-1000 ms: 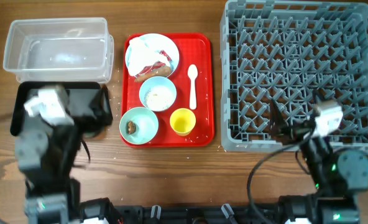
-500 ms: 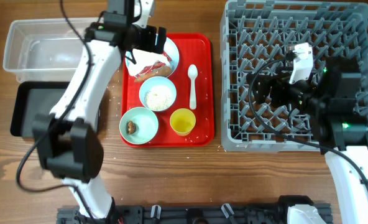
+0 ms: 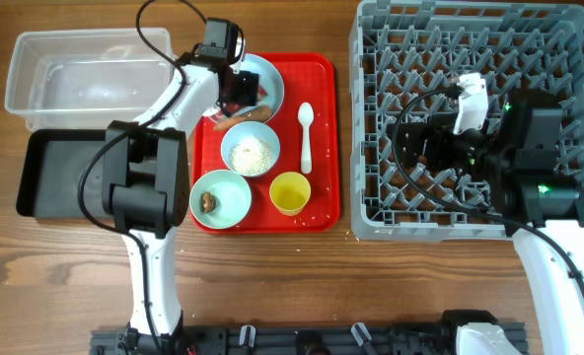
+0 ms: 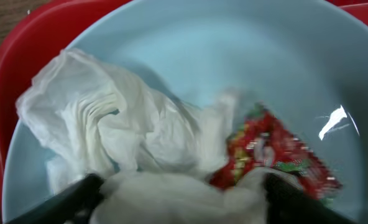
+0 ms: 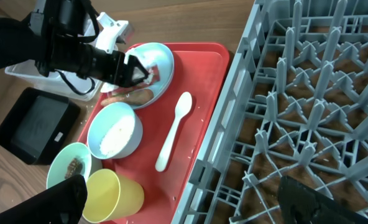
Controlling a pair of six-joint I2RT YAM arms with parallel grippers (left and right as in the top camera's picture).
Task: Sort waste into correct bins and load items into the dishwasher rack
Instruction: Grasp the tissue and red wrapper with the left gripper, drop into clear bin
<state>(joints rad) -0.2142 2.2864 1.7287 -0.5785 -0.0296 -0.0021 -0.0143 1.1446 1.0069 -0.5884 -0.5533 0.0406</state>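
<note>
Nearest the robot on the red tray [image 3: 322, 128] stand a green bowl [image 3: 220, 195] with a brown scrap in it and, to its right, a yellow cup [image 3: 290, 192], upright and apart from the bowl. Behind them sits a blue bowl [image 3: 251, 150] holding something white and grainy. A white spoon [image 3: 306, 136] lies lengthwise to its right, bowl end away from the robot. A brown food piece [image 3: 241, 119] lies on the tray between the blue bowl and the plate [image 3: 270, 84], which sits in the tray's far left part.

The left hand [image 3: 239, 91] is down over that plate. The left wrist view shows its fingers [image 4: 78, 196] spread wide, one at each side of a crumpled white tissue [image 4: 109, 124]. A red wrapper [image 4: 265, 149] lies against the tissue's right side, both on the plate. Whether the tips touch the paper is too blurred to tell.

Left of the tray on the worktop [image 3: 272, 286], the black bin [image 3: 55, 173] is nearer and the clear bin [image 3: 90, 74] just beyond it.

Right of the tray stands the grey rack [image 3: 479, 39]. The right hand [image 3: 417, 148] hovers over its left part, fingers spread wide — its camera looks across the pegs toward the tray.
</note>
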